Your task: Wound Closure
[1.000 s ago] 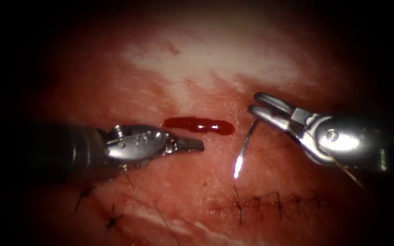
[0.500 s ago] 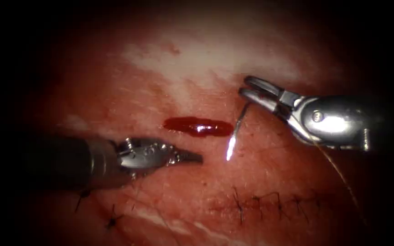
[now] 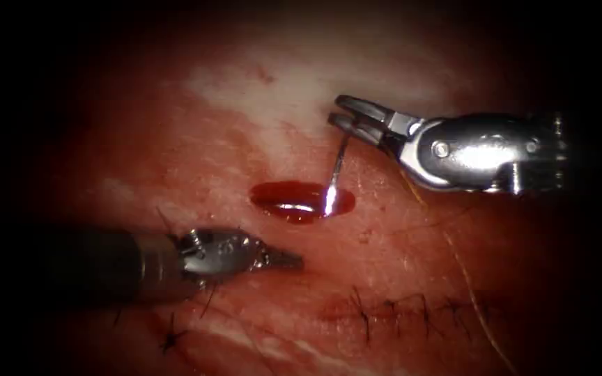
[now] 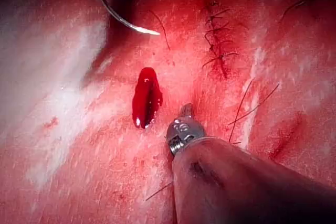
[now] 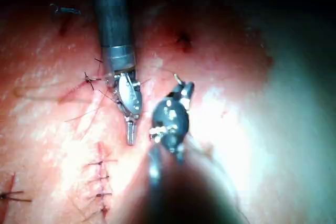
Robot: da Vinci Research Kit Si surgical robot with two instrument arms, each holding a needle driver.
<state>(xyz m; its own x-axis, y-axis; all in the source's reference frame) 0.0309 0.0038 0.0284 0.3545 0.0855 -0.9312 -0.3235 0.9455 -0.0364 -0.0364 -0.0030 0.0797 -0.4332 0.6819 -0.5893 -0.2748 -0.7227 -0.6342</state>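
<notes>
Endoscope: right tool [image 3: 346, 120] at two o'clock grips the curved needle [image 3: 334, 177] near its thread end, its tip hanging free over the cut [image 3: 301, 200], red fluid pooled inside. Left tool [image 3: 283, 260] at seven, jaws closed, empty. Left wrist: needle [image 4: 126, 22] looks stiff, light, slick; best clamped mid-curve. Right wrist: thread cannot be made out.
</notes>
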